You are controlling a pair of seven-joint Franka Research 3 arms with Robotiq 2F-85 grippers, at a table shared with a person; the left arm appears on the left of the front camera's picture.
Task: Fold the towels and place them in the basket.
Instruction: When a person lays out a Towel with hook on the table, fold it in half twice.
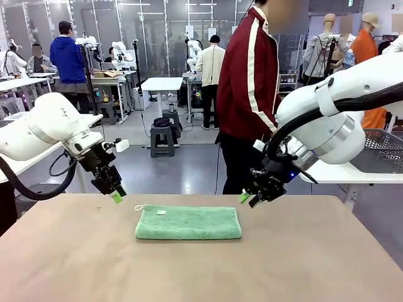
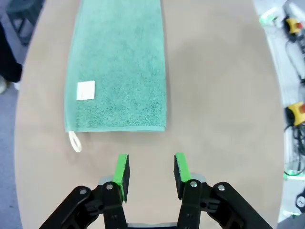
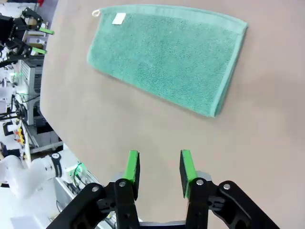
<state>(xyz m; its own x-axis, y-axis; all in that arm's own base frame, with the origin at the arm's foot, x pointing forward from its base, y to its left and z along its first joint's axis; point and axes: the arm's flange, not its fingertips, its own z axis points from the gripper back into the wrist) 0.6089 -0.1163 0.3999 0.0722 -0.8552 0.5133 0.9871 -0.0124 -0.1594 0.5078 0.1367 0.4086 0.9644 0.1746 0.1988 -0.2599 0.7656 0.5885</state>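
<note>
A mint green towel [image 1: 189,223] lies folded into a long flat strip in the middle of the table, with a small white label [image 2: 86,90] and a loop at its left end. My left gripper [image 1: 118,197] hovers open just off that left end, nothing between its fingers [image 2: 150,167]. Open and empty too, my right gripper [image 1: 247,199] hangs above the table by the towel's far right corner; in the right wrist view the towel [image 3: 167,57] lies ahead of the gripper [image 3: 158,164]. The dark mesh basket [image 1: 383,150] sits on a white side table at the right.
A person in a dark red jacket [image 1: 249,82] stands at the far side of the table, behind the towel's right end. Bare brown tabletop [image 1: 189,270] stretches in front of the towel. A stool and work tables stand farther back.
</note>
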